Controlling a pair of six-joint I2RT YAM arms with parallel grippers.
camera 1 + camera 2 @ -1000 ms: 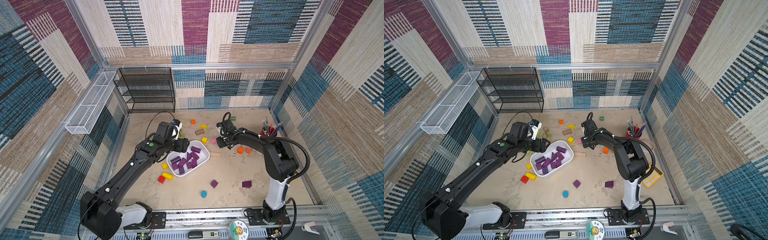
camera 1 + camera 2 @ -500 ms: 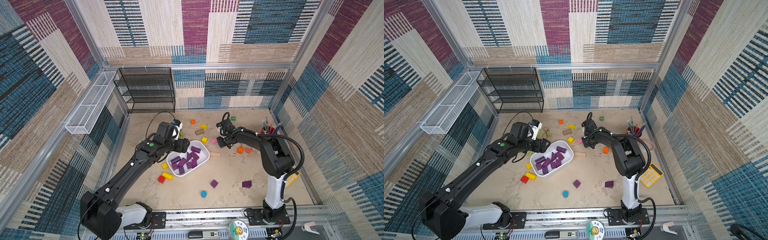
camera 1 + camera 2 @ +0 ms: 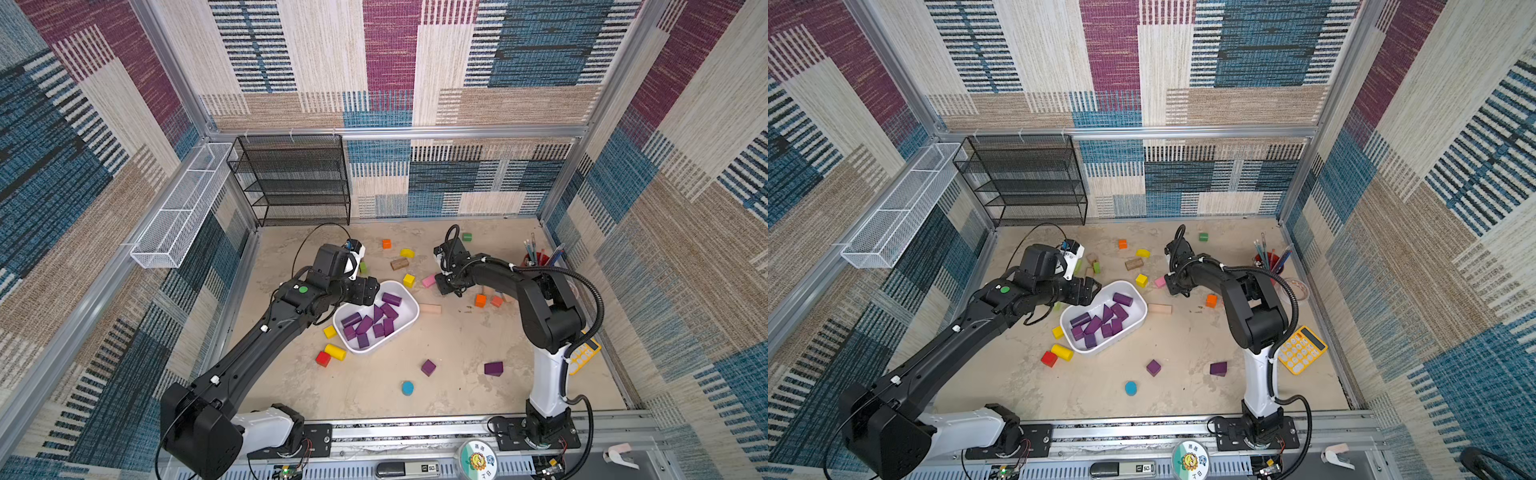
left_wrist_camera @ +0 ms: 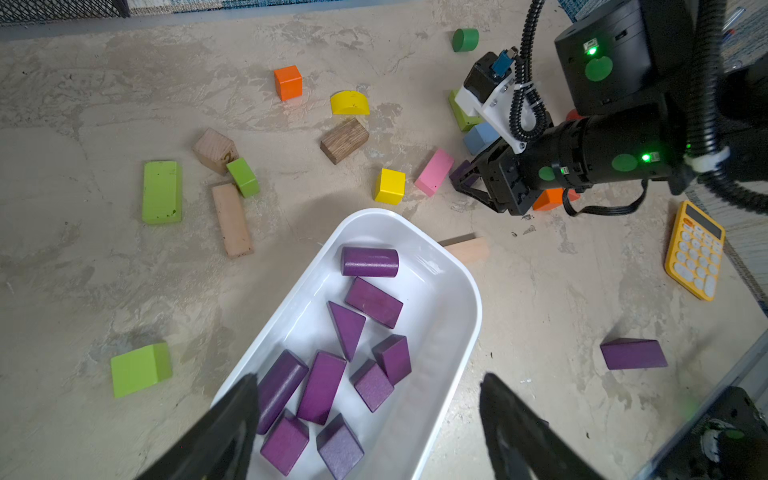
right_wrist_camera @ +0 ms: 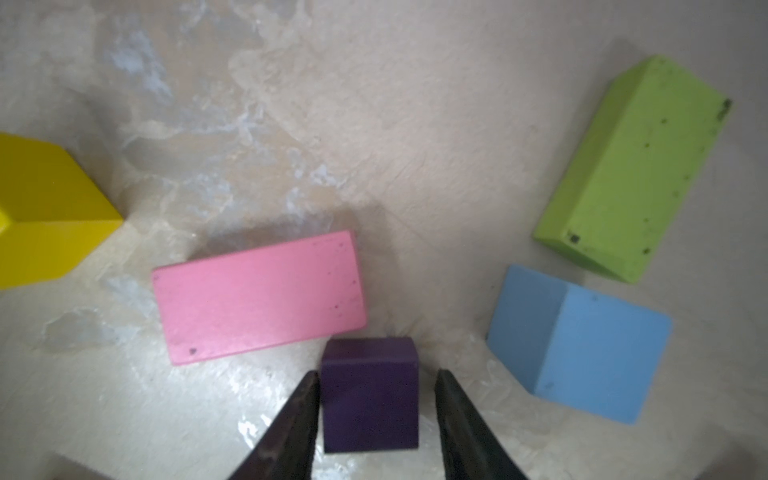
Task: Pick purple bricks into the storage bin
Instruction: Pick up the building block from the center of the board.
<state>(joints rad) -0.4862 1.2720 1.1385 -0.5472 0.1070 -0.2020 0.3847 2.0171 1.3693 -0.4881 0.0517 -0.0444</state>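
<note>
R gripper, right of ctr in both top views, is low over the sandy tabletop. Its two black fingers stand either side of a small dark-purple wooden cube. One finger is at the cube's face, the other shows a slim gap, so the jaws are narrowed round it but not yet pinching. Cube rests on the tabletop just beside a pink wooden bar. A light-blue block and a lime-green block lie near, w/ a yellow cube further off.

L gripper hangs over one end of the shallow white plastic storage bin, jaws spread wide, nothing btwn them. The storage bin sits angled, just left of ctr in the lower half of a top view. Nine purple bricks lie inside: cylinder, bars, wedge, cubes. Two more purple pieces lie on the tabletop to the lower right of the bin, well apart from it: a loose purple cube and a sloped purple block.
</note>
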